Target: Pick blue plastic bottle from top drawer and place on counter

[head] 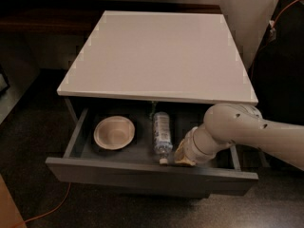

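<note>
The gripper (184, 156), in the top drawer (142, 175) beside the blue plastic bottle (162, 132), is largely hidden by its wrist (204, 144); the arm (266, 134) runs off the right edge.

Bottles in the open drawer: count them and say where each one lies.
1. The blue plastic bottle lies in the top drawer, cap toward the front, between the bowl and the gripper. The arm may hide others.

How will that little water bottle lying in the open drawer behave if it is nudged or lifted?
The blue plastic bottle lies on its side in the top drawer, so a nudge would probably roll it. Small clear plastic: likely light, slightly squashy. The gripper is just right of its cap.
</note>
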You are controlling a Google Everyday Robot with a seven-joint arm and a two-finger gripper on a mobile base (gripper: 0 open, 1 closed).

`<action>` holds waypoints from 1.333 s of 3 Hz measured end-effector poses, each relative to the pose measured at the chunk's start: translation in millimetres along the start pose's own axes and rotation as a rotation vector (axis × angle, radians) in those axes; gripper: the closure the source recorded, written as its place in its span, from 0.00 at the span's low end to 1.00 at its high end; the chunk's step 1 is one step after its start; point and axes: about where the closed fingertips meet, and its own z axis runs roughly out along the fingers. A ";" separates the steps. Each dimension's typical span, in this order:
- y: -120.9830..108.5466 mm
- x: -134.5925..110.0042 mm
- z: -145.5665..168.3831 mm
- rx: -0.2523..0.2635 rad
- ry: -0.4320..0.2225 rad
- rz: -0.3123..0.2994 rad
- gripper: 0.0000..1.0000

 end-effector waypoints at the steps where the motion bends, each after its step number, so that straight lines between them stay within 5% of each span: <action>1: 17.3 0.2 -0.2 -0.007 0.000 0.002 1.00; 4: 66.9 5.8 -9.4 -0.011 0.014 0.023 1.00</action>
